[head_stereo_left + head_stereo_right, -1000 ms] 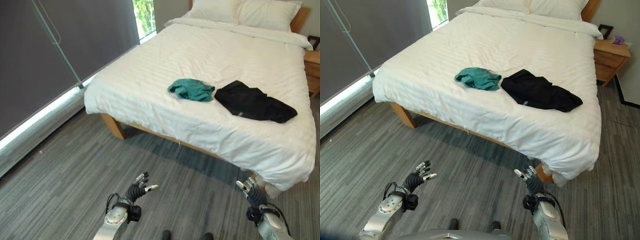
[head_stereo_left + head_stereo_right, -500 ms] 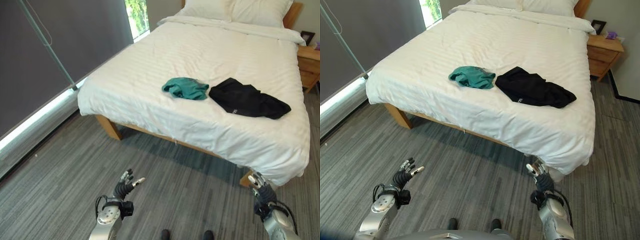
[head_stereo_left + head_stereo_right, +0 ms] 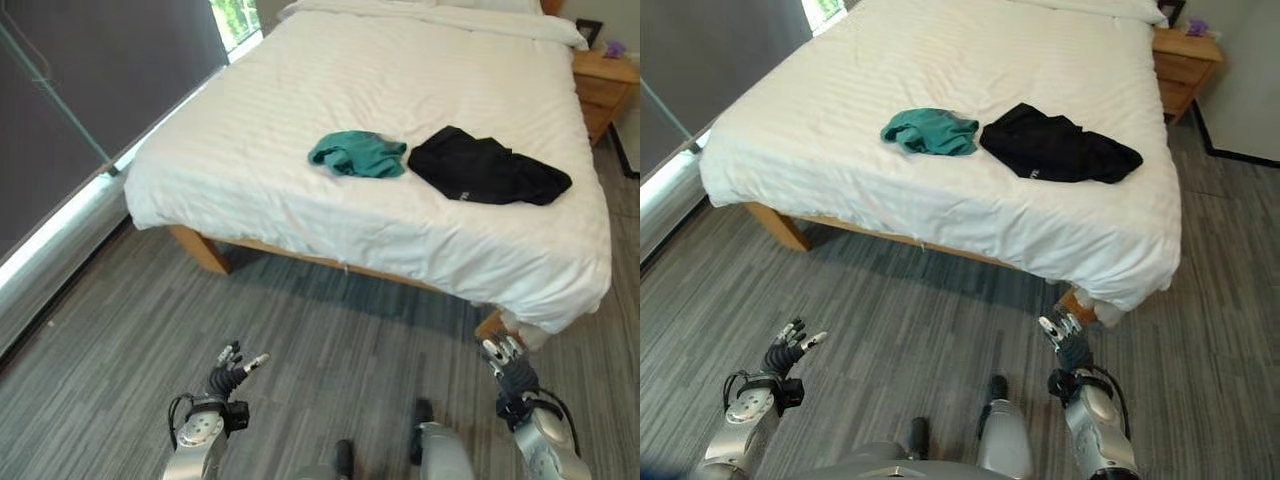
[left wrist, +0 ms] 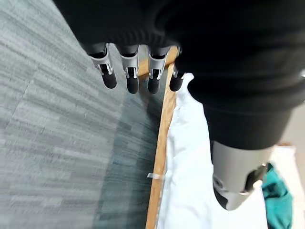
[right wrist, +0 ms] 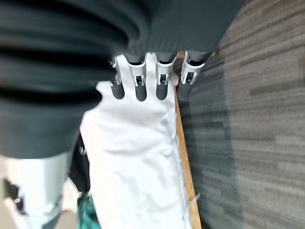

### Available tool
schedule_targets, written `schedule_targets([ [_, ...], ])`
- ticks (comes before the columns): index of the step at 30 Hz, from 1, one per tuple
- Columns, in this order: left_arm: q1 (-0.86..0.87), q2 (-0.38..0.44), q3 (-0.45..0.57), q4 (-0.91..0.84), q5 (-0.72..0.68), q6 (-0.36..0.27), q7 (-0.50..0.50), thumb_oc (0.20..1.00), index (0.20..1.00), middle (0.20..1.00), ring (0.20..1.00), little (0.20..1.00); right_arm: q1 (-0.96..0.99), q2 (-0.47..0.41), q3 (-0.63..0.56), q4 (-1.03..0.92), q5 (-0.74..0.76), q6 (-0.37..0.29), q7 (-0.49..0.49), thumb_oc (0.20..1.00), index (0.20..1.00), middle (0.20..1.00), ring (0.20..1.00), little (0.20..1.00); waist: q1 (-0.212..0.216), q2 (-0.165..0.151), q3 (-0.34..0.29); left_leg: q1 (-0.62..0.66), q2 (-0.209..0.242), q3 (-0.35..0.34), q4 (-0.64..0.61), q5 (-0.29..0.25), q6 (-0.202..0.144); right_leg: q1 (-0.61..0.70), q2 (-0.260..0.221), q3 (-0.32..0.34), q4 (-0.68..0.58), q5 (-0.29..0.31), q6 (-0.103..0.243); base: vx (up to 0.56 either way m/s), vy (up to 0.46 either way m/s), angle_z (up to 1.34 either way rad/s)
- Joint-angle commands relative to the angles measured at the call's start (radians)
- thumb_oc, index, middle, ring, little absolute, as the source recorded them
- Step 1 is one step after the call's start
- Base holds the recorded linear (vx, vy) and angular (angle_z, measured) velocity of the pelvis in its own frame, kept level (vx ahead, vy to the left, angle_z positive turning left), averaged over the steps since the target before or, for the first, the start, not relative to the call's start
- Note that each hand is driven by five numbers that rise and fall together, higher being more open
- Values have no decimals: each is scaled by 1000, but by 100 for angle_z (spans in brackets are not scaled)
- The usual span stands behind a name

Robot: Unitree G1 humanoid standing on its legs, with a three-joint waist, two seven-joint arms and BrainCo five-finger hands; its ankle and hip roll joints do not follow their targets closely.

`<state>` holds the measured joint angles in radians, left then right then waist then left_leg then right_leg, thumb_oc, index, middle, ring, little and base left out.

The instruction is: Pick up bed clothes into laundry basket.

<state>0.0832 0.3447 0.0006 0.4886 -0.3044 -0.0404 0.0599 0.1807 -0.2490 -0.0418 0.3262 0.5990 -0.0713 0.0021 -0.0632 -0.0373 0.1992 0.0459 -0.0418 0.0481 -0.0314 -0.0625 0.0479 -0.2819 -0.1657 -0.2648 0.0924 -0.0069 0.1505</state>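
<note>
Hanging low over the grey striped carpet point(image 3: 300, 340), the left hand point(image 3: 228, 375) and the right hand point(image 3: 508, 370) are both staying short of the bed point(image 3: 400, 110), fingers straight and loosely spread, neither one gripping anything. Each wrist view is showing that hand's dark-tipped fingers extended in a row with nothing between them and the thumb.

Ahead of both hands, a wide bed under a white striped duvet is filling the far part of the room, its wooden frame point(image 3: 205, 252) showing under the duvet's hanging edge. The right hand is hovering just below the near corner of the duvet, close to a wooden leg; the left hand is well apart from the bed, out over open carpet.

Lying on the duvet, up and beyond the hands, are the two pieces of clothing: a crumpled teal garment point(image 3: 358, 154) and a black garment point(image 3: 487, 168) spread flatter beside it (the two are nearly touching, the black one nearer the right hand's side). Off to the left-hand side, a dark blind point(image 3: 90, 80) is covering the window wall, with a strip of daylight along its base. Beyond the right hand, a wooden nightstand point(image 3: 598, 85) is standing by the bed's head.
</note>
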Motion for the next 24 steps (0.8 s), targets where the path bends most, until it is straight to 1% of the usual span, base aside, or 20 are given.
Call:
schedule_targets([
  [1, 6, 41, 8, -78, 27, -50, -8, 1000, 1000, 1000, 1000, 1000, -38, -24, -18, -36, 15, -56, 7, 1000, 1000, 1000, 1000, 1000, -5, 20, -23, 177, 43, -45, -13, -74, -42, 70, 48, -40, -14, 117, -14, 230, -67, 33],
  [2, 4, 33, -1, -71, 24, -51, -11, 1000, 1000, 1000, 1000, 1000, -39, -31, -21, -30, 15, -57, 6, 1000, 1000, 1000, 1000, 1000, -9, 28, -32, 179, 60, -39, 29, -73, -56, 96, 73, -23, -18, 97, -31, 218, -64, 27],
  [3, 4, 33, -1, -71, 24, -51, -10, 1000, 1000, 1000, 1000, 1000, -40, -31, -21, -30, 15, -57, 6, 1000, 1000, 1000, 1000, 1000, -10, 26, -33, 175, 57, -41, 29, -70, -56, 95, 70, -23, -21, 101, -31, 305, -112, 22],
  [4, -10, 17, -13, -59, 6, -54, -9, 1000, 1000, 1000, 1000, 1000, -48, -44, -34, -24, 50, -71, -6, 1000, 1000, 1000, 1000, 1000, -11, 41, -41, 125, 78, -20, 191, -6, -105, 143, 89, -34, -29, 74, -58, 219, -137, 17],
  [5, -12, 14, -19, -62, -1, -55, -12, 1000, 1000, 1000, 1000, 1000, -49, -49, -38, -26, 65, -77, -5, 1000, 1000, 1000, 1000, 1000, -14, 33, -37, 66, 75, -23, 327, 38, -124, 162, 84, -33, -39, 69, -74, 294, -207, 23],
  [6, -12, 13, -26, -73, -8, -57, -19, 1000, 1000, 1000, 1000, 1000, -51, -64, -43, -29, 62, -78, -2, 1000, 1000, 1000, 1000, 1000, -1, 27, -20, 4, 68, -32, 474, 78, -143, 192, 89, -26, -45, 53, -95, 156, -171, 39],
  [7, -12, 14, -31, -79, -13, -60, -22, 1000, 1000, 1000, 1000, 1000, -52, -77, -46, -29, 55, -78, -4, 1000, 1000, 1000, 1000, 1000, 9, 12, -9, -40, 42, -50, 556, 101, -146, 210, 84, -13, -54, 47, -107, 185, -145, 51],
  [8, -12, 10, -36, -81, -20, -59, -18, 1000, 1000, 1000, 1000, 1000, -60, -92, -46, -23, 45, -75, -10, 1000, 1000, 1000, 1000, 1000, 21, 3, 0, -79, 24, -79, 602, 97, -137, 225, 85, 1, -61, 34, -115, 168, -89, 15],
  [9, -15, 6, -41, -86, -28, -60, -17, 1000, 1000, 1000, 1000, 1000, -68, -99, -52, -20, 44, -74, -19, 1000, 1000, 1000, 1000, 1000, 29, -1, 9, -118, 25, -86, 595, 88, -128, 246, 83, 12, -68, 28, -112, 226, -44, -35],
  [10, -14, -1, -41, -85, -40, -58, -12, 1000, 1000, 1000, 1000, 1000, -80, -103, -56, -12, 50, -74, -27, 1000, 1000, 1000, 1000, 1000, 41, -5, 13, -154, 51, -82, 552, 70, -115, 265, 79, 26, -77, 24, -104, 338, 7, -68],
  [11, -4, -9, -48, -97, -54, -55, -19, 1000, 1000, 1000, 1000, 1000, -86, -100, -74, -16, 68, -81, -38, 1000, 1000, 1000, 1000, 1000, 53, -15, 5, -183, 108, -70, 437, 57, -108, 295, 64, 32, -94, 14, -88, 298, 19, -57],
  [12, -3, -9, -49, -97, -55, -55, -19, 1000, 1000, 1000, 1000, 1000, -84, -100, -74, -16, 68, -81, -38, 1000, 1000, 1000, 1000, 1000, 57, -15, 7, -174, 109, -66, 431, 56, -109, 300, 65, 35, -96, 13, -88, 315, 58, -44],
  [13, 0, -8, -61, -102, -55, -54, -23, 1000, 1000, 1000, 1000, 1000, -79, -99, -82, -23, 67, -88, -42, 1000, 1000, 1000, 1000, 1000, 65, -11, -1, -156, 145, -48, 267, 67, -111, 313, 64, 38, -102, 5, -76, 248, 89, -37],
  [14, -1, -6, -76, -104, -49, -51, -28, 1000, 1000, 1000, 1000, 1000, -74, -105, -86, -33, 52, -93, -46, 1000, 1000, 1000, 1000, 1000, 72, 2, -8, -162, 163, -59, 146, 121, -120, 325, 75, 39, -110, -3, -71, 378, 163, -36],
  [15, -2, 5, -85, -117, -38, -54, -34, 1000, 1000, 1000, 1000, 1000, -68, -127, -93, -59, -2, -83, -44, 1000, 1000, 1000, 1000, 1000, 75, 10, -22, -134, 144, -83, 113, 110, -129, 338, 67, 51, -101, -16, -66, 258, 124, -27],
  [16, -1, 5, -85, -117, -39, -54, -34, 1000, 1000, 1000, 1000, 1000, -67, -127, -93, -61, -3, -82, -44, 1000, 1000, 1000, 1000, 1000, 77, 11, -20, -129, 144, -81, 111, 109, -129, 340, 68, 53, -100, -17, -66, 240, 168, -19],
  [17, -9, 13, -92, -118, -36, -59, -44, 1000, 1000, 1000, 1000, 1000, -75, -127, -99, -64, -3, -85, -40, 1000, 1000, 1000, 1000, 1000, 68, 16, -35, -101, 144, -76, 78, 102, -135, 341, 58, 51, -102, -13, -61, 175, 164, -25],
  [20, -14, 20, -97, -125, -27, -62, -57, 1000, 1000, 1000, 1000, 1000, -93, -144, -110, -82, -47, -84, -36, 1000, 1000, 1000, 1000, 1000, 71, 21, -57, -42, 128, -59, 4, 98, -122, 352, 52, 62, -119, 4, -48, 141, 137, -58],
  [22, 2, 38, -88, -148, -26, -66, -71, 1000, 1000, 1000, 1000, 1000, -105, -176, -112, -97, -85, -86, -25, 1000, 1000, 1000, 1000, 1000, 77, 13, -73, -8, 115, -39, -32, 94, -108, 352, 45, 73, -136, 15, -35, 148, 152, -46],
  [24, 10, 47, -85, -153, -25, -64, -78, 1000, 1000, 1000, 1000, 1000, -113, -201, -106, -110, -125, -78, -24, 1000, 1000, 1000, 1000, 1000, 83, 8, -75, 0, 110, -32, -41, 92, -104, 353, 42, 76, -144, 20, -30, 86, 82, -11],
])
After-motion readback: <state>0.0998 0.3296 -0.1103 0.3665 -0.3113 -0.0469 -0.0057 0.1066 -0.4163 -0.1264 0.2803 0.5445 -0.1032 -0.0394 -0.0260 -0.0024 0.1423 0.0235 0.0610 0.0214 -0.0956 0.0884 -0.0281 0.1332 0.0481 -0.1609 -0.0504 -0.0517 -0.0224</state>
